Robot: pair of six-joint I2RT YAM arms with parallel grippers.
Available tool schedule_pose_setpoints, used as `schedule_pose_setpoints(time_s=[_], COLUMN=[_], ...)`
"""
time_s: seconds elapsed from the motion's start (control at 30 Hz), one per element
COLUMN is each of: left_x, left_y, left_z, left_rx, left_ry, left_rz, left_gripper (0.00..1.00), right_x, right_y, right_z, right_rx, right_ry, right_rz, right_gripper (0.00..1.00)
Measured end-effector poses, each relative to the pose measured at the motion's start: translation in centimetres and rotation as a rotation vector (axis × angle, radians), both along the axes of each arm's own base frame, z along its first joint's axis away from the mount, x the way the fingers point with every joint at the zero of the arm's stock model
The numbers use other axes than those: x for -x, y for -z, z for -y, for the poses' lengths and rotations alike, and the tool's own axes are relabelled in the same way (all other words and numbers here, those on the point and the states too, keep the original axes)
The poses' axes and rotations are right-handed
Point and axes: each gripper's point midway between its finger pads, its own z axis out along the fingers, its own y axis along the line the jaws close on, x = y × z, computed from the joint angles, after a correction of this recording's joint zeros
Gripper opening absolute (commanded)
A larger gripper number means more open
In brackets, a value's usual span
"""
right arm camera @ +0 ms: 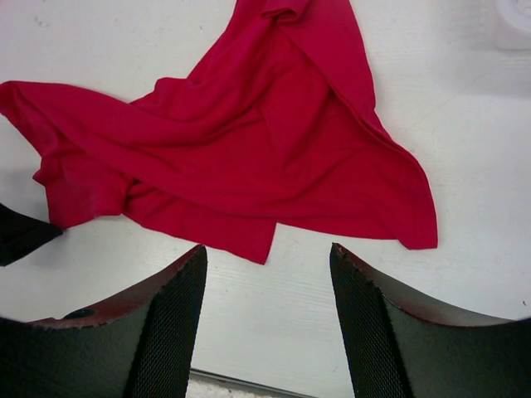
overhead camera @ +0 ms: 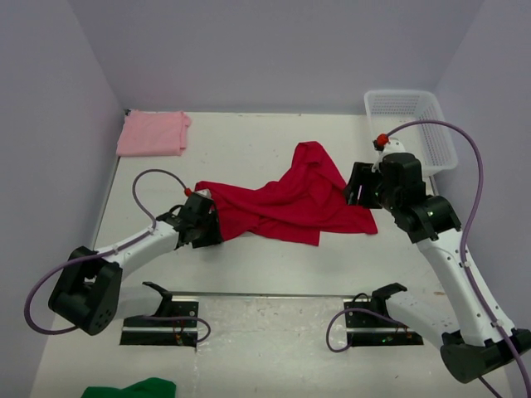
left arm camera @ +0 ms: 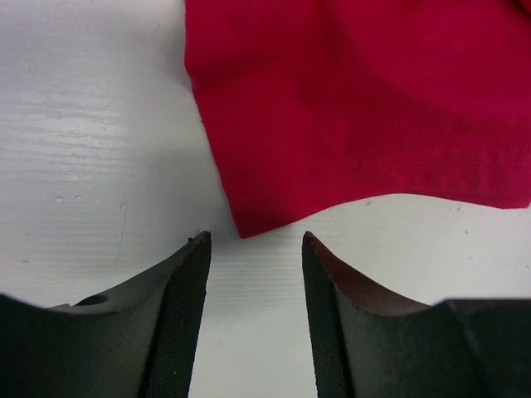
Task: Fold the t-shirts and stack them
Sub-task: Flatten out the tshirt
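Note:
A crimson red t-shirt (overhead camera: 290, 203) lies crumpled and spread out in the middle of the table. My left gripper (overhead camera: 212, 219) is low at the shirt's left corner. Its jaws are open, with only bare table between them and the shirt's corner (left arm camera: 246, 225) just ahead of the tips (left arm camera: 255, 242). My right gripper (overhead camera: 358, 184) hovers at the shirt's right edge, open and empty (right arm camera: 267, 255), and looks across the whole red t-shirt (right arm camera: 249, 157). A pale pink t-shirt (overhead camera: 152, 133) lies folded into a small rectangle at the far left corner.
A white mesh basket (overhead camera: 411, 120) stands at the far right corner, behind my right arm. A green cloth (overhead camera: 133, 388) lies at the near left edge. Two black brackets (overhead camera: 162, 319) sit on a rail near the arm bases. Walls close in the table on three sides.

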Motion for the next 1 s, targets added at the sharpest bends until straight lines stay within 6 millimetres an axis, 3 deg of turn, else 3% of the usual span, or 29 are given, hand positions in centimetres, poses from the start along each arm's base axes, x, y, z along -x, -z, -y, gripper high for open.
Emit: schedule_pose_setpoints(time_s=[0.47, 0.83, 1.0], left_x=[-1.7, -2.8, -2.9], left_y=[0.6, 0.9, 0.8], left_z=[-0.3, 2.1, 2.2], left_rx=[-0.075, -0.152, -0.152], left_ry=[-0.025, 0.018, -0.009], left_rz=[0.003, 0.035, 0.042], left_gripper=[0.49, 0.48, 0.49], right_x=[0.2, 0.6, 0.8], right_y=[0.6, -0.4, -0.9], right_z=[-0.5, -0.4, -0.3], right_rx=[-0.019, -0.033, -0.038], right_ry=[-0.026, -0.028, -0.028], right_rz=[0.000, 0.039, 0.056], right_gripper=[0.62, 0.62, 0.63])
